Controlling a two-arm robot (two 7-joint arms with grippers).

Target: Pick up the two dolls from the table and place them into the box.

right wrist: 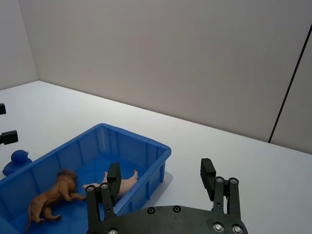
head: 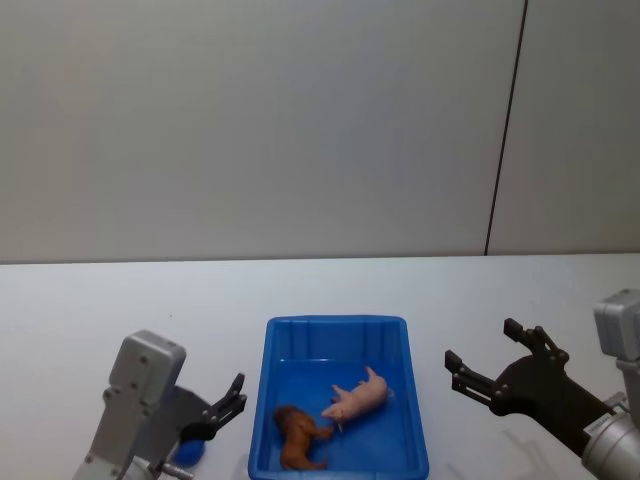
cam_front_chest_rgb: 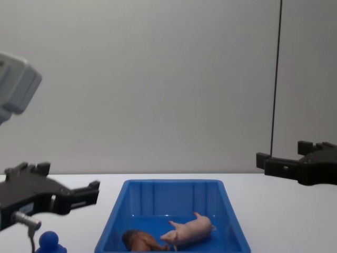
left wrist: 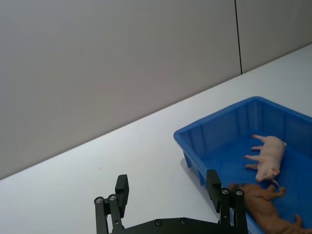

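Both dolls lie inside the blue box (head: 412, 400), which sits on the white surface (head: 120, 300) between the two arms. The pale pink pig (head: 360, 396) lies on its side near the middle of the box floor, and the shaggy brown animal (head: 297, 438) lies at the near left corner, its front paws just beside the pig's snout, perhaps touching it. From where I stand they look like small, light moulded toys, stiff enough to keep their shape and unlikely to break from a short drop; the pig's smooth skin looks the more slippery, the brown one's rough coat should grip better. If either needed lifting, I would take it across the trunk, between the fore and hind legs, not by a thin leg or the tail. The left hand (head: 228, 408) hangs low just left of the box, fingers spread and holding nothing, angled toward the box wall. The right hand (head: 487, 366) hovers to the right of the box, a little apart from it, also spread wide and empty, fingers pointing inward. A small blue object (cam_front_chest_rgb: 49, 241) rests on the surface near the left hand. The job looks finished to me.
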